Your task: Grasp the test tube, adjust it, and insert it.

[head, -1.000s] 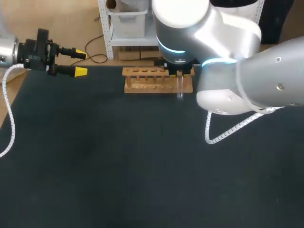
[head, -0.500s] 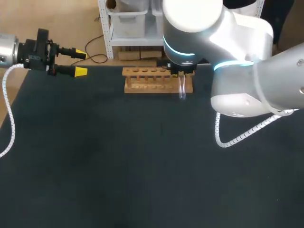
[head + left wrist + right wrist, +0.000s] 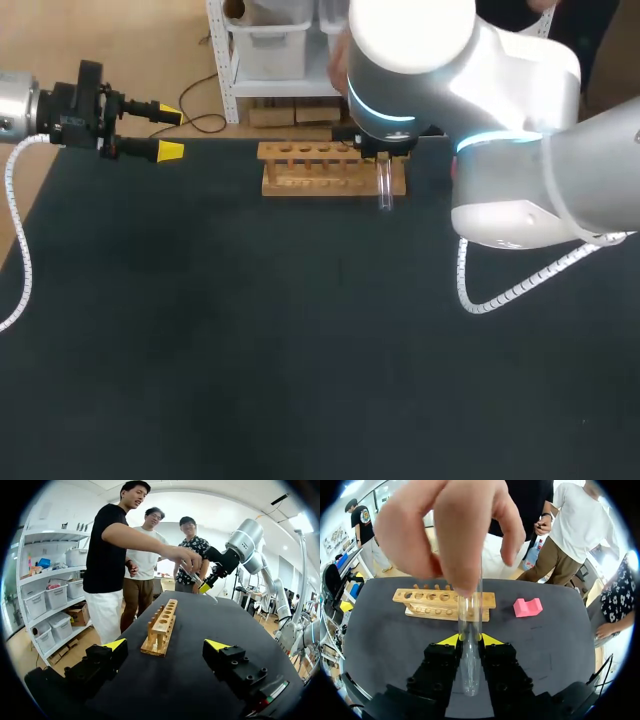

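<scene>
One second on, your right gripper [image 3: 470,640] has edged rightward, clamping the test tube [image 3: 470,667] at the right end of the rack [image 3: 300,182]. Its wrist view shows a hand [image 3: 445,530] pinching the tube's top, which the arm hides overhead. Your left gripper [image 3: 170,133] gapes.

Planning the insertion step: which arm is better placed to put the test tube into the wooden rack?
Right. The right pincer is shut on the test tube beside the rack, though a person's hand pinches the tube's top. The left pincer is open, empty, well away from it.
</scene>
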